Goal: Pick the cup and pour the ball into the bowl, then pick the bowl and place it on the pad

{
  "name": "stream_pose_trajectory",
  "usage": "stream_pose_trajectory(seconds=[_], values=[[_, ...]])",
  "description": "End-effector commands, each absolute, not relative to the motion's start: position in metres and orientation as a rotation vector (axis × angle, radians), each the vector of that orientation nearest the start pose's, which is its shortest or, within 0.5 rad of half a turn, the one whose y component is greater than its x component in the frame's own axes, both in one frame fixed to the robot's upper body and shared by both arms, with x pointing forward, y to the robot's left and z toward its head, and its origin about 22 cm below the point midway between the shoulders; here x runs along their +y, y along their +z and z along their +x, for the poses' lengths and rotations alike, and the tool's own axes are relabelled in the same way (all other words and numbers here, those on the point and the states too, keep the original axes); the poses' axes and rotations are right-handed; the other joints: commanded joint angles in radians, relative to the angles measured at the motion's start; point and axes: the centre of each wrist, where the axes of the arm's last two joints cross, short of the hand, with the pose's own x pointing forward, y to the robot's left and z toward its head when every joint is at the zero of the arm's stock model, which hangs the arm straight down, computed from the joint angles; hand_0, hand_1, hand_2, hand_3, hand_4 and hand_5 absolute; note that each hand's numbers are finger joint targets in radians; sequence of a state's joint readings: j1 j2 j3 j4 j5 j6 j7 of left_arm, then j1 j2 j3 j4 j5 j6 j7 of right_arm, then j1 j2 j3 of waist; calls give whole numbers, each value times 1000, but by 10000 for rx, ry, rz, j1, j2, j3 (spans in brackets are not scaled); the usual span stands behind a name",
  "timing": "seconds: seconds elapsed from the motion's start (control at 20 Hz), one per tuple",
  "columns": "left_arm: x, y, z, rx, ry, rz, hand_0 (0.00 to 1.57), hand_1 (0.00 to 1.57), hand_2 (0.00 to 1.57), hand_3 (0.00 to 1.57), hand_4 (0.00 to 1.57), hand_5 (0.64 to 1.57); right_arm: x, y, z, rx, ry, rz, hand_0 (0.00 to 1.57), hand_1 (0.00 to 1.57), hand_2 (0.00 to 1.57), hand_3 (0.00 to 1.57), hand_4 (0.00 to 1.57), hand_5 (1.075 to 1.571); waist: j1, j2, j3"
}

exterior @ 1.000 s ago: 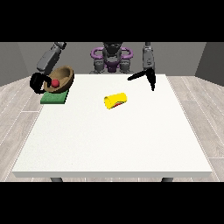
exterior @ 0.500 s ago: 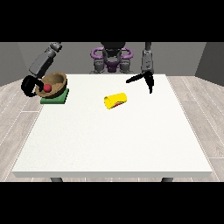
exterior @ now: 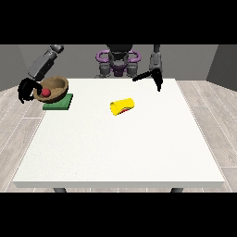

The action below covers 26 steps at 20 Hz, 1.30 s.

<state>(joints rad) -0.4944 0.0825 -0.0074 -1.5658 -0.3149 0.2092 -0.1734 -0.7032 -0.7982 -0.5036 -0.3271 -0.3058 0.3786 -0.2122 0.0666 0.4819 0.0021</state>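
- Front view: the table (exterior: 115, 148) fills the middle, with the robot at its far edge.
- The bowl (exterior: 52, 89) is at the far left. It is tilted, its left part hanging past the table's left edge, its right part over the green pad (exterior: 59, 102).
- Whether the bowl touches the pad or hangs just above it, I cannot tell.
- The red ball (exterior: 46, 92) lies inside the bowl, so the pour looks done.
- The cup (exterior: 122, 106) is yellow and lies on its side near the table's middle, well apart from the bowl and from both hands.
- The hand at the view's left (exterior: 26, 89) is at the bowl's left rim, beyond the table edge, with fingers curled round the rim; I judge it to be gripping the bowl.
- The hand at the view's right (exterior: 152, 77) hangs above the far right part of the table with fingers stretched out, holding nothing.
- Judged step: setting the bowl on the pad, close to the end of the task.
- Risk: the bowl sits off-centre, towards the pad's left side. Let go like this, it could tip off the pad or over the table edge.
- Risk: the tilt is towards the low left rim; more tilt and the ball could roll out.
- Risk: the hold is on one rim only, so the bowl may swing as it comes down.
- The pad is near the edge, leaving little room for error.
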Motion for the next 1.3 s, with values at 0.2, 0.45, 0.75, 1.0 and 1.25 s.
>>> stream_pose_trajectory(seconds=[0.2, 0.45, 0.75, 1.0, 1.25], values=[[203, 123, 328, -22179, -2474, 3251, 0, 0, 0, 0, 0, 1566, -528, 100, 316, -15125, -3014, -1627, 1571, 1571, 1571, 1080, 737, 1570, -46, -232, -12], [193, 139, 324, -22102, -2423, 3291, 0, 0, 0, 0, 0, 1567, -519, 92, 321, -14917, -2280, -2265, 1571, 1571, 1571, 1014, 694, 1567, -62, -193, -6], [201, 156, 319, -22773, -2415, 3539, 0, 0, 0, 0, 0, 1565, -551, 120, 299, -14609, -2355, -4086, 1103, 1103, 1045, 872, 0, 1539, -210, 379, 0], [202, 157, 299, -22739, -2357, 3352, 0, 0, 0, 0, 0, 1566, -557, 136, 298, -14799, -2686, -4777, 0, 0, 429, 263, 0, 1481, 101, 421, 1], [204, 148, 301, -22620, -2170, 3367, 0, 0, 0, 0, 0, 1568, -557, 147, 301, -14600, -2163, -4562, 0, 0, 357, 259, 0, 1489, -116, 86, -10]])
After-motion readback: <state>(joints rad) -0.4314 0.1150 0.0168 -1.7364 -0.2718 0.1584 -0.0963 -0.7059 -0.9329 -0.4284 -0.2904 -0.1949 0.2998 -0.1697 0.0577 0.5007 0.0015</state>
